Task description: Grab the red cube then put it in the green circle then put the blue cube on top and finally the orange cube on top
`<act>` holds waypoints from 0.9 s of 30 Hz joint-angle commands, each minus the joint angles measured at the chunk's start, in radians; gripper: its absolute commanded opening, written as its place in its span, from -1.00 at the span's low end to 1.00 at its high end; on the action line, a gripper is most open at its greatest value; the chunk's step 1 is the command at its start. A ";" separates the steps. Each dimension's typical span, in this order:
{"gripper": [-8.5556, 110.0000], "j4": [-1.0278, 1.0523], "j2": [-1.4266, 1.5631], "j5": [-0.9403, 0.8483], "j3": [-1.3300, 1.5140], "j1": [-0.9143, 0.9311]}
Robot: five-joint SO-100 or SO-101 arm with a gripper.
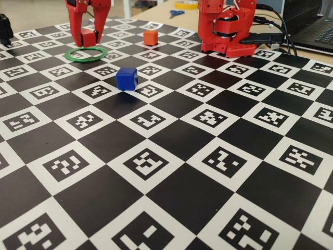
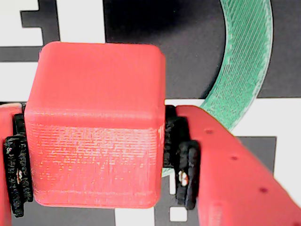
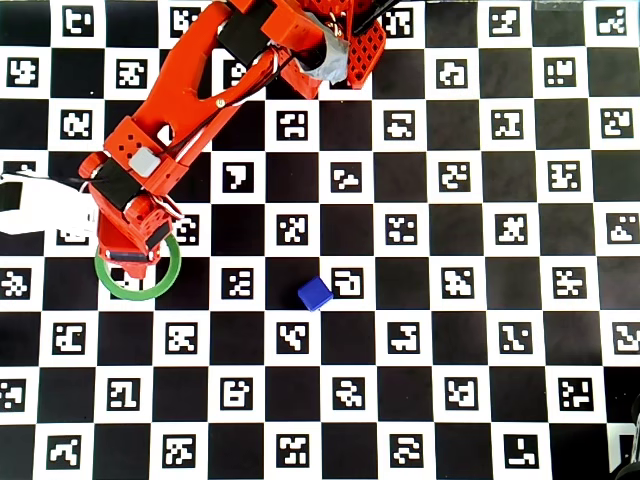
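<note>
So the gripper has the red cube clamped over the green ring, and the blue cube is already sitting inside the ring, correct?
Not quite. The gripper does hold the red cube above the green circle, but the blue cube is not inside it. The overhead view shows it on the checkered mat well to the right of the ring, apart from it.

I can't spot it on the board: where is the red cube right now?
The red cube is held in the gripper, at the far left of the fixed view, just above the green circle.

The checkered marker board (image 1: 171, 192) carries the green circle (image 1: 86, 54), blue cube (image 1: 126, 78) and orange cube (image 1: 150, 37).
</note>
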 commanded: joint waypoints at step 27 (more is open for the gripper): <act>-0.71 -0.104 0.002 0.008 0.048 -0.008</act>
